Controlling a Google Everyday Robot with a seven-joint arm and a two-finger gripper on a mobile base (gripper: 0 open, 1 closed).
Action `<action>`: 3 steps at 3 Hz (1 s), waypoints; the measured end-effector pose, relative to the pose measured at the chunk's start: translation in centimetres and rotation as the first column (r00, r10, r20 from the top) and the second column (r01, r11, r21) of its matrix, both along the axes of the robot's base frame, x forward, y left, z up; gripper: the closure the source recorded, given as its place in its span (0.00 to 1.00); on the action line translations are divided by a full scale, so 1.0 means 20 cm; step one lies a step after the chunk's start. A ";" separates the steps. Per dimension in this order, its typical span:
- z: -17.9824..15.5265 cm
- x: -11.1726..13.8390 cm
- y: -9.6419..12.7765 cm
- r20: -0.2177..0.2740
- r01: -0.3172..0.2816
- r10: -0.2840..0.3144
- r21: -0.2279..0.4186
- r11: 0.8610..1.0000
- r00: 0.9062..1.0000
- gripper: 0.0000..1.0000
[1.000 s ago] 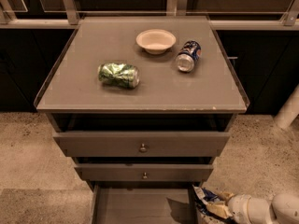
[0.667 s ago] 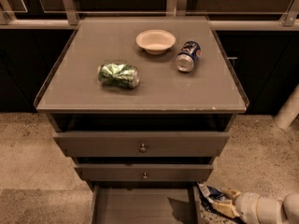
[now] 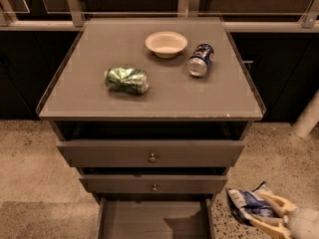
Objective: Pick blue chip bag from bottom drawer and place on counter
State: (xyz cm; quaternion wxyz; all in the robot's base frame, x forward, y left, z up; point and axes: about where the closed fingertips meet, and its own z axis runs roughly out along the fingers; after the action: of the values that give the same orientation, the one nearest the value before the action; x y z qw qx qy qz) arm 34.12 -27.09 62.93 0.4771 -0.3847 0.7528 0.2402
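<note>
The blue chip bag [image 3: 247, 203] is dark blue with white patches and sits at the lower right, outside and to the right of the open bottom drawer [image 3: 149, 222]. My gripper [image 3: 264, 210] is shut on the bag, with pale fingers [image 3: 275, 201] along its top and underside, and holds it over the speckled floor. The drawer floor is bare where it shows. The grey counter [image 3: 89, 96] lies above, well clear of the gripper.
On the counter lie a crushed green can [image 3: 126, 79] at the left, a cream bowl [image 3: 166, 44] at the back and a blue soda can [image 3: 200, 60] on its side. Two knobbed drawers [image 3: 152, 156] stand slightly open. A white post [image 3: 308, 116] stands at the right.
My gripper has moved right with the blue chip bag, from the drawer's right edge to outside the drawer, over the floor. The things on the counter have not moved.
</note>
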 end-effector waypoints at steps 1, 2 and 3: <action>0.47 -0.13 -0.12 0.160 0.082 -0.080 -0.003 0.997 0.984 1.00; 0.47 -0.12 -0.10 0.155 0.066 -0.065 -0.003 0.998 0.986 1.00; 0.68 0.01 -0.02 0.238 -0.028 0.037 -0.041 0.999 0.970 1.00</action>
State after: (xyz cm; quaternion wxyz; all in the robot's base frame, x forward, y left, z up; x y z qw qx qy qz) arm 34.34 -27.48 76.44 0.5530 -0.4320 0.6877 0.1861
